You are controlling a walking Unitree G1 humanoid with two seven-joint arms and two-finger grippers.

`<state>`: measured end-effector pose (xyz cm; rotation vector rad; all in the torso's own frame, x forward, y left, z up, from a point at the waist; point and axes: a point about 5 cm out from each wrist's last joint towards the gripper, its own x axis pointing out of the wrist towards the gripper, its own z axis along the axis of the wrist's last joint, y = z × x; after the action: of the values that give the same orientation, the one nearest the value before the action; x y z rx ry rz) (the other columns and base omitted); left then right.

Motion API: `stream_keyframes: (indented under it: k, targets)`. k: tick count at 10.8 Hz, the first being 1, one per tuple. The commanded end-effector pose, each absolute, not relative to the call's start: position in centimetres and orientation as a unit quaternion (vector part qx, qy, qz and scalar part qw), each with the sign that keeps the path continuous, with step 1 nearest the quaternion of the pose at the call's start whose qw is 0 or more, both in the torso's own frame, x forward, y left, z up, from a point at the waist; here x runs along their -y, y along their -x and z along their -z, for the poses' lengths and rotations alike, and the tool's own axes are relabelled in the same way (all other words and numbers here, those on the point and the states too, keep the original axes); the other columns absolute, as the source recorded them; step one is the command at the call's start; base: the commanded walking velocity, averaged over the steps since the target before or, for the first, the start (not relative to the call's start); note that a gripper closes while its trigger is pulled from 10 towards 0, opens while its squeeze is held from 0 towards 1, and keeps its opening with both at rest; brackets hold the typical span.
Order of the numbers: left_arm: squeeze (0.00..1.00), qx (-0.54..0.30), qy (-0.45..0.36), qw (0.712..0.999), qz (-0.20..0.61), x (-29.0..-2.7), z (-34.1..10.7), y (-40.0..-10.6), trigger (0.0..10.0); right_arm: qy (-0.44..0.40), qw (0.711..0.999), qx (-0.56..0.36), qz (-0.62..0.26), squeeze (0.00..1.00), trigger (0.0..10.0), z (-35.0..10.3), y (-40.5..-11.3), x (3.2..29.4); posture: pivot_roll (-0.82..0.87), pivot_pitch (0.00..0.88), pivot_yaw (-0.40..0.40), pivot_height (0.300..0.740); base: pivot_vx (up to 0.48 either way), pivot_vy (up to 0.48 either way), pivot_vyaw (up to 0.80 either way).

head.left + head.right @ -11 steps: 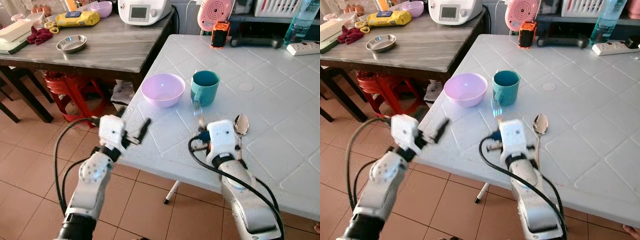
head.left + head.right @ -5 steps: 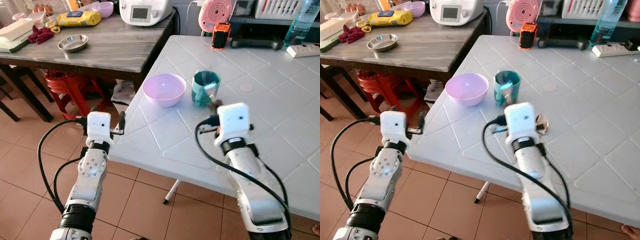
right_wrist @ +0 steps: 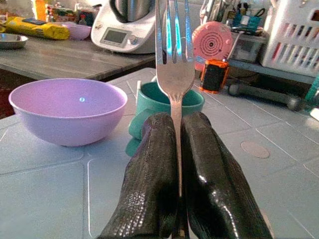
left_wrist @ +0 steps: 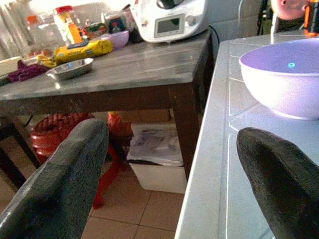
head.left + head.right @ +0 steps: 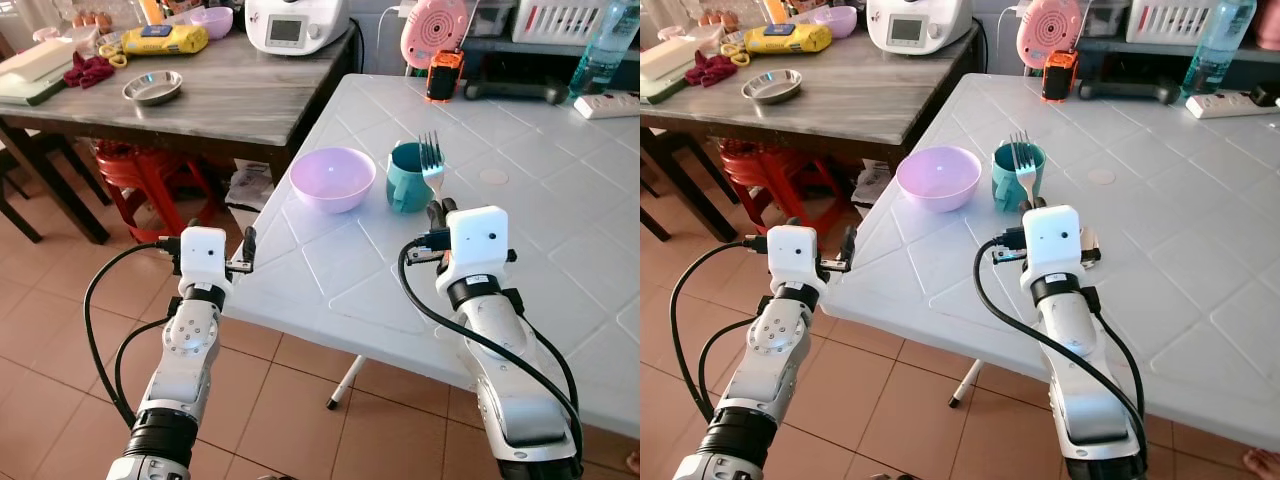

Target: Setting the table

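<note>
Head views: the right gripper [image 5: 437, 208] clamps a shiny silver metal fork [image 5: 432, 156] upright, tines up, over the white tiled plastic table [image 5: 560, 190], just before the teal mug [image 5: 407, 178] beside the lilac plastic bowl [image 5: 332, 178]; the handle is hidden behind the wrist housing. The left gripper [image 5: 246, 245] hovers at the table's near corner. Left wrist view: its fingers [image 4: 60, 174] stand wide apart, the bowl cut off at the frame's edge. Right wrist view: black fingers [image 3: 149, 184] pinch the fork's neck.
</note>
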<state>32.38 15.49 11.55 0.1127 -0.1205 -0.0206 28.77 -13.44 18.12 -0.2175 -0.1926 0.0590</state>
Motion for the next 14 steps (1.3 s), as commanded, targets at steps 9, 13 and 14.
stream_keyframes:
  k: [9,13,14]
  targets:
    - [0.00,0.059,-0.064,0.996,0.030,-15.40,-11.62,-32.54,10.0,0.091,0.990,0.103,-0.026,0.00,10.0,-17.86,-28.65,13.24,-0.08,0.067,0.111,0.740,0.000,0.432,-0.18]
    - [0.00,0.059,-0.067,0.995,0.033,-15.37,-11.74,-32.73,10.0,0.088,0.990,0.104,-0.025,0.00,10.0,-17.72,-28.85,13.26,-0.08,0.058,0.118,0.740,0.000,0.458,0.00]
    - [0.00,0.059,-0.068,0.995,0.033,-15.34,-11.73,-32.75,10.0,0.087,0.990,0.104,-0.026,0.00,10.0,-17.67,-28.82,13.15,-0.08,0.057,0.118,0.740,0.000,0.461,0.00]
